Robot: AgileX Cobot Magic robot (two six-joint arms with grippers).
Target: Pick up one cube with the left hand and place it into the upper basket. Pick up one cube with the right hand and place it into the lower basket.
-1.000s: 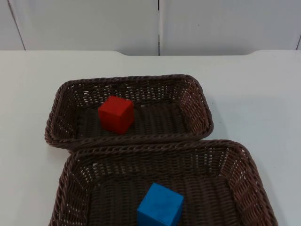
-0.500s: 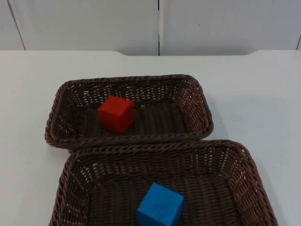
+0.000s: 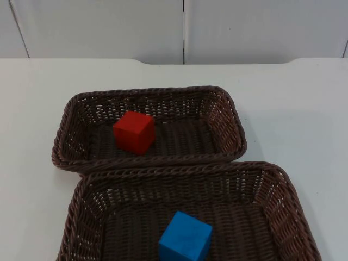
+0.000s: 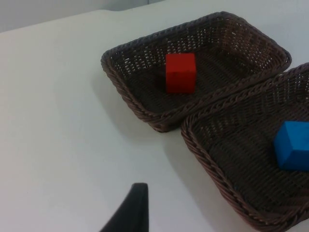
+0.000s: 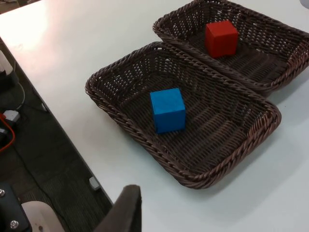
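We find the red cube (image 3: pixel 134 131) lying on the floor of the upper basket (image 3: pixel 231 117) and the blue cube (image 3: pixel 185 237) in the lower basket (image 3: pixel 293 201), so both deliveries look finished. We count two cubes, two baskets touching along one rim, on the white table (image 3: pixel 293 103). Both arms wait away from the baskets; we cannot tell how either gripper stands.

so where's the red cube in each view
Top view: red cube sits in the upper basket, toward that basket's left half.
Left wrist view: red cube inside the farther basket.
Right wrist view: red cube inside the farther basket.
Shared landmark: the blue cube in the neighbouring lower basket.
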